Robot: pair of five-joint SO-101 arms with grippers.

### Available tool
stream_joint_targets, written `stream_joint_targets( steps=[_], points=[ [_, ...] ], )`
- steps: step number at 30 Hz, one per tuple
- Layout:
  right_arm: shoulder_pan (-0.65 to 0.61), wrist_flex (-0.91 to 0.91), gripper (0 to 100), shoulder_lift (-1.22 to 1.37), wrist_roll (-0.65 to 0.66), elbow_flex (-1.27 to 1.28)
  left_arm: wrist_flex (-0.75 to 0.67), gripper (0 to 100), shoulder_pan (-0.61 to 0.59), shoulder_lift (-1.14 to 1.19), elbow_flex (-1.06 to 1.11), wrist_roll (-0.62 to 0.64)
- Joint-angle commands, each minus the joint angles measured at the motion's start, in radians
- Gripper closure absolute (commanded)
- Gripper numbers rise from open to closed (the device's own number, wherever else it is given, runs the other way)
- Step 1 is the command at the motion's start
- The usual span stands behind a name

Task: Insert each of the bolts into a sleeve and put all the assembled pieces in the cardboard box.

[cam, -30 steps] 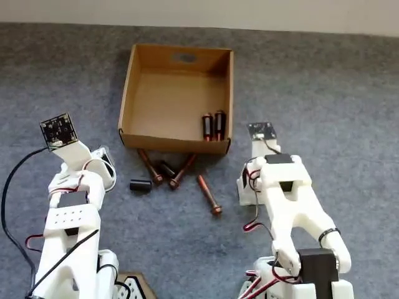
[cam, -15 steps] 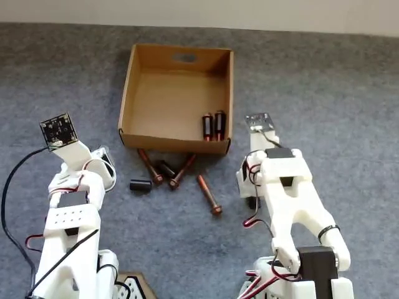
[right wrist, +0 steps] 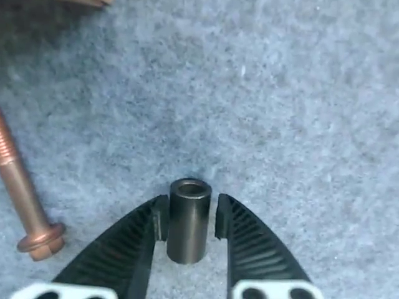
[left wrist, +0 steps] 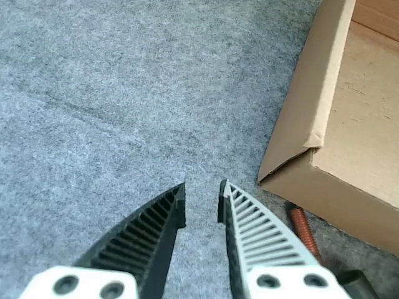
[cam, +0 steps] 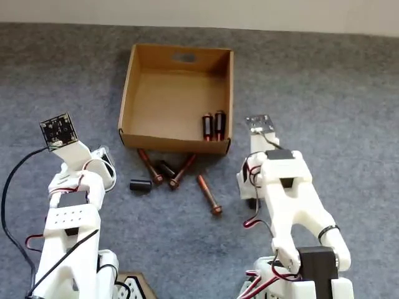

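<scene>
The cardboard box (cam: 128, 93) sits out in front of both grippers. Two finished pieces (cam: 213, 126) lie in its near corner, on the right gripper's side. The box looks light, so I think an arm that bumps its wall could push it away or tip it.

The right gripper (right wrist: 190, 205) is open around a black sleeve (right wrist: 190, 227), with one finger on each side. The sleeve is smooth and round. I think it could slip out or twist if the squeeze is weak, and then a bolt would not go into the hole. A copper bolt (right wrist: 22, 187) lies on the grey carpet (right wrist: 299, 93) just beside this gripper, and a finger could knock it so it rolls away.

The left gripper (left wrist: 201, 190) has its fingers a little apart and holds nothing. The box corner is in front of it and off to one side, near enough to bump.

From above, the right arm (cam: 287, 193) covers its own gripper and the sleeve. The sleeve is touching the carpet. The bolt beside the right gripper is cut off at the edge. Close to the box front, two loose bolts (cam: 149, 166) and a loose sleeve (cam: 165, 168) lie bunched together, and I cannot tell if they touch. A dark thing beside the left gripper is cut off, so I cannot name it
</scene>
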Motion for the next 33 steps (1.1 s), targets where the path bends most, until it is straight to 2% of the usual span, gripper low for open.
stream_joint_targets(
  steps=[1,5,17,23,33],
  points=[
    [0.007,-0.077,87.5,-0.001,0.014,0.048,-0.02,90,-0.008,-0.019,-0.027,0.006],
    [0.007,-0.13,87.5,-0.002,0.014,0.093,-0.02,90,-0.008,-0.019,-0.027,0.006],
    [0.012,-0.124,87.5,-0.002,0.014,0.101,-0.02,90,-0.008,-0.019,-0.027,0.006],
    [0.012,-0.024,87.5,-0.004,0.014,0.09,-0.02,90,-0.008,-0.019,-0.027,0.006],
    [0.008,-0.025,87.5,-0.004,0.014,0.096,-0.02,90,-0.008,-0.019,-0.027,0.006]
  ],
)
